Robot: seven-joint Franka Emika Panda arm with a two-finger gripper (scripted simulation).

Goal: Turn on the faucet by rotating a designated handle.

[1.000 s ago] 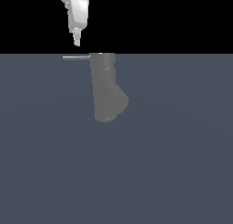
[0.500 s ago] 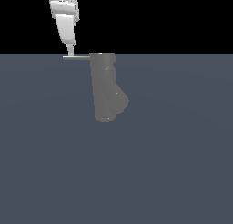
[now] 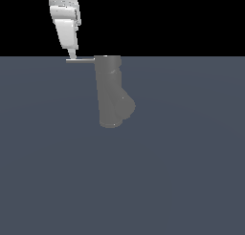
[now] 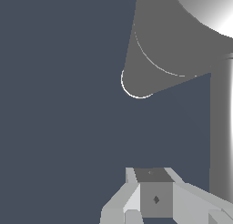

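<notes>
As the handle is approached from above, the gripper tip is set at the rod's free end.

On the exterior view's left, the gripper [image 3: 72, 56] is hung nearly upright with its tip touching or just beside the outer end of the handle [image 3: 80, 60], probably so the push acts far from the pivot. Whether its jaws are parted or closed cannot be told. The handle is seen as a thin, pale, level rod projecting from the top of the faucet [image 3: 109, 88], a matte grey upright cylinder near the middle, with a stubby angled spout branching toward the exterior view's right.
</notes>
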